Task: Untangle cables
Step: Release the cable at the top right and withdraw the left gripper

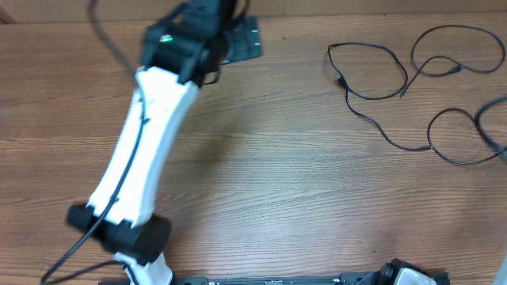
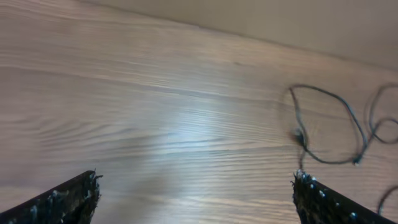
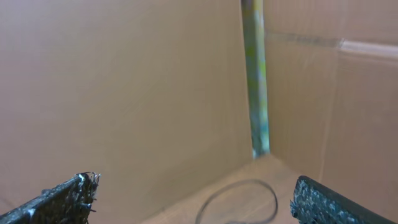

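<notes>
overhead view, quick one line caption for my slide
Left arm stretched toward the back edge of the wooden table, thin black cables lying in loose loops at far right

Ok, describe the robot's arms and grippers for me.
The left arm is a long white link with black joints, a thin black wire running along it and a green light near the wrist. The right arm shows only a white and black bit. The left gripper and right gripper each have two black, rough, speckled fingers.
</notes>
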Controlling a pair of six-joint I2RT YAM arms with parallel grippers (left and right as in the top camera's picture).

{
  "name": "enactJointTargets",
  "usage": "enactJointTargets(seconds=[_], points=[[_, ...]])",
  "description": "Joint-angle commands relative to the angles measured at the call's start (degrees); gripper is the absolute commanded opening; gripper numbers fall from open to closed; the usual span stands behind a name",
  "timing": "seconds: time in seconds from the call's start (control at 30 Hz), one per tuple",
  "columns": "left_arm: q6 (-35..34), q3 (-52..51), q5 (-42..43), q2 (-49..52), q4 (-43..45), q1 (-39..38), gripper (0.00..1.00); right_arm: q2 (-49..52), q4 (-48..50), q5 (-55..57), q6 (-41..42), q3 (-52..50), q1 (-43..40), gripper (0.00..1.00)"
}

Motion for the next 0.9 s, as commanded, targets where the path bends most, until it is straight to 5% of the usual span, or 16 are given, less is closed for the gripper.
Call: enactJointTargets(seconds=[0.0,0.17,0.47,0.87], points=[[1.4,0.3,-7.7,-4.4,-3.7,0.2,1.00,-6.4,1.3,-0.3,-0.3,-4.8,1.8,1.00],[1.3,0.2,-18.8,-11.6,-9.9,0.6,1.00,-15.1,7.7,-4.3,-0.2,-15.0,4.4,1.00],[-0.7,0.1,-19.1,-15.6,-15.4,9.1,1.00,-19.4,16.4,-22.9,-0.2,-21.9,4.6,1.00],[-2.8,-3.2,-20.3,-28.8,-17.2,14.5,1.00,-21.7,16.3,-23.2,-0.2,-21.9,6.7,1.00]])
